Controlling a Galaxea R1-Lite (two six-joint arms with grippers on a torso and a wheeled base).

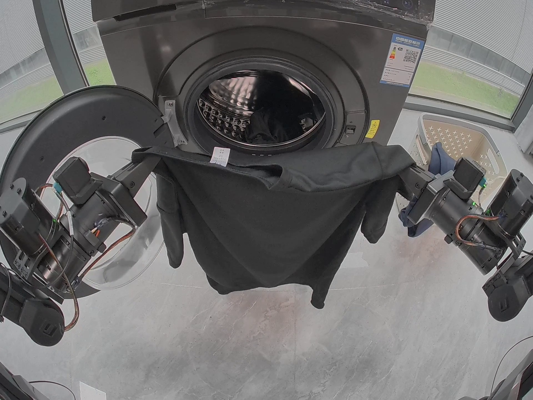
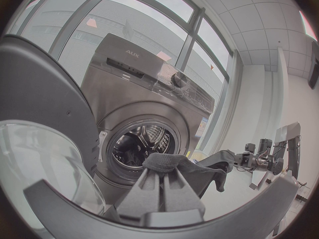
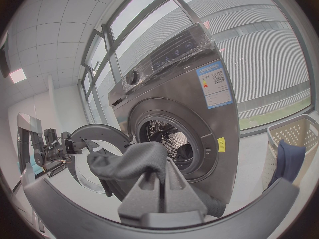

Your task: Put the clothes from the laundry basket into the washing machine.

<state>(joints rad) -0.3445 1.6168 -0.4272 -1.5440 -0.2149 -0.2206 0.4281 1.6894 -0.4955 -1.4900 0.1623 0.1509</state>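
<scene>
Black cloth shirt [image 1: 277,218], clamped taut by left gripper [image 1: 143,163] and right gripper [image 1: 404,175] fingers, probably needs gathering narrower to enter the grey steel washing machine [image 1: 144,51].

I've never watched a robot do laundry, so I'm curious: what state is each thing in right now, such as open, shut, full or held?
washing machine door: wide open.
drum: holds some dark clothing.
black shirt: stretched between both grippers, hanging before the opening.
left gripper: shut on the black shirt.
right gripper: shut on the black shirt.
laundry basket: a blue garment draped over its rim.
</scene>
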